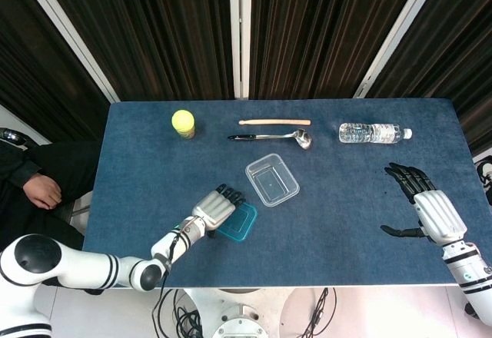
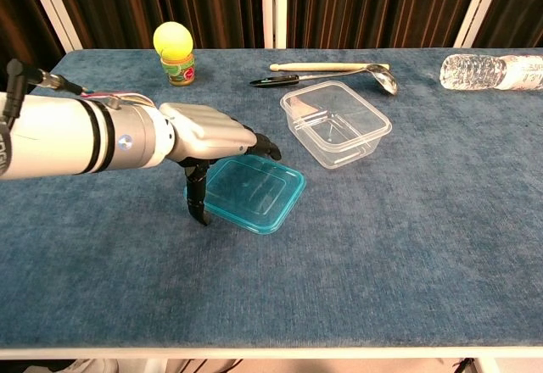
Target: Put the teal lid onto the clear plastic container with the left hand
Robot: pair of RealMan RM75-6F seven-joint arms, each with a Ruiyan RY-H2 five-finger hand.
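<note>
The teal lid [image 1: 238, 223] [image 2: 254, 191] lies flat on the blue table, near the front edge. Just beyond it to the right stands the clear plastic container [image 1: 271, 180] [image 2: 336, 124], upright and empty. My left hand [image 1: 216, 207] [image 2: 210, 140] hovers over the lid's left corner. Its fingers reach across the lid's far edge and its thumb points down beside the left edge. The lid is not lifted. My right hand [image 1: 427, 206] hovers over the table's right side with fingers spread, holding nothing; the chest view does not show it.
A yellow-topped small jar [image 1: 183, 123] [image 2: 174, 49] stands at the back left. A wooden stick [image 1: 274, 122] [image 2: 327, 66] and a metal ladle [image 1: 270, 136] [image 2: 339, 75] lie behind the container. A water bottle [image 1: 373, 132] [image 2: 494, 71] lies at the back right.
</note>
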